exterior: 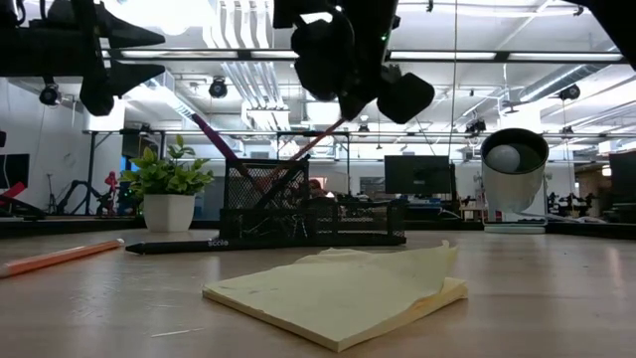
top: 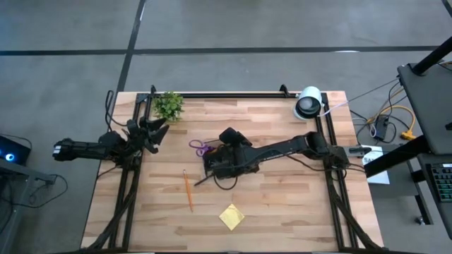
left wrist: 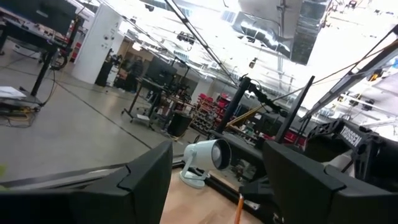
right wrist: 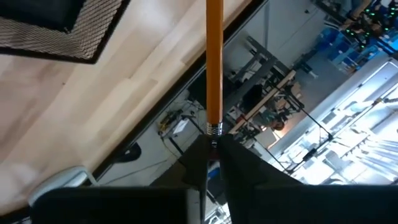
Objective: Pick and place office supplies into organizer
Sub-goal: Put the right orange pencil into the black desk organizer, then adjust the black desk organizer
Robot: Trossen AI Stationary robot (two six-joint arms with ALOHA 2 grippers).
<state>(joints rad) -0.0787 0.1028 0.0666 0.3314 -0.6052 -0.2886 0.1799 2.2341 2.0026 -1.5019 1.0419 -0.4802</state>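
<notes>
Right hand clamps orange pencil above organizer, grip visible in wrist and low views.

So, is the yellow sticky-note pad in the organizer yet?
Out. The sticky-note pad lies on the bare table, apart from the organizer, its top sheet lifted.

The table is pale wood in plank stripes. On it lie an orange pencil and a yellow sticky-note pad; the scissors have purple handles. The organizer is black mesh. A green plant sits in a white pot. Both arms are dark.
</notes>
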